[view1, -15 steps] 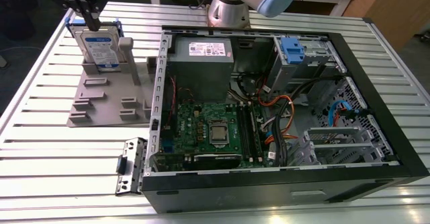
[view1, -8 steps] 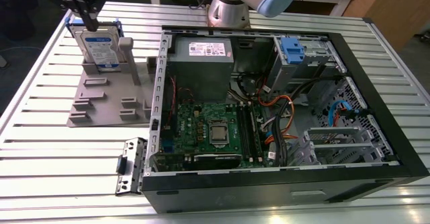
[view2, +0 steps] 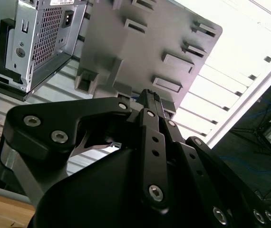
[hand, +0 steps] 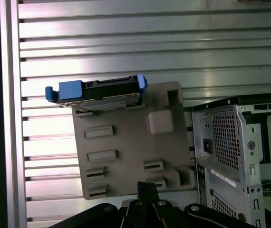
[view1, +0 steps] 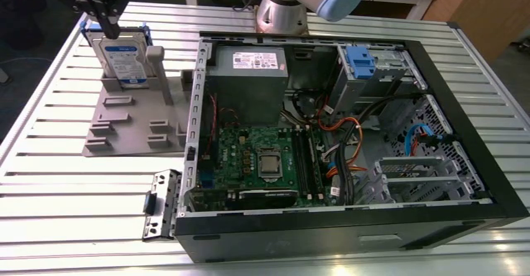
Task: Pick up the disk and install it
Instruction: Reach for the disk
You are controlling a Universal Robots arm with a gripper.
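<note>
Disk: the disk (view1: 124,56) stands on its edge in a slot of a grey holder plate (view1: 133,124), label side facing the exterior view, blue carrier around its rim. In the first wrist view it shows edge-on (hand: 97,92) along one edge of the plate (hand: 121,142).
Disk's place: near the counter's (view1: 74,183) far corner on the exterior view's left, outside the computer case (view1: 463,164) and well apart from the blue-fronted drive cage (view1: 364,65) inside it.
Gripper: the gripper (view1: 110,25) hangs above the holder plate; in the exterior view its tip overlaps the disk's upper edge. In the first wrist view the tip (hand: 147,186) sits over the plate's opposite edge, apart from the disk.
Fingers: the fingers (view2: 153,133) are together at the tip (view2: 149,95), with nothing between them.
Case: it lies open on the counter, just beside the plate, with the power supply (view1: 248,71) in the corner nearest the disk and the motherboard (view1: 257,158) below it.
Loose part: a small metal bracket (view1: 161,204) leans at the case's near corner on the exterior view's left.
</note>
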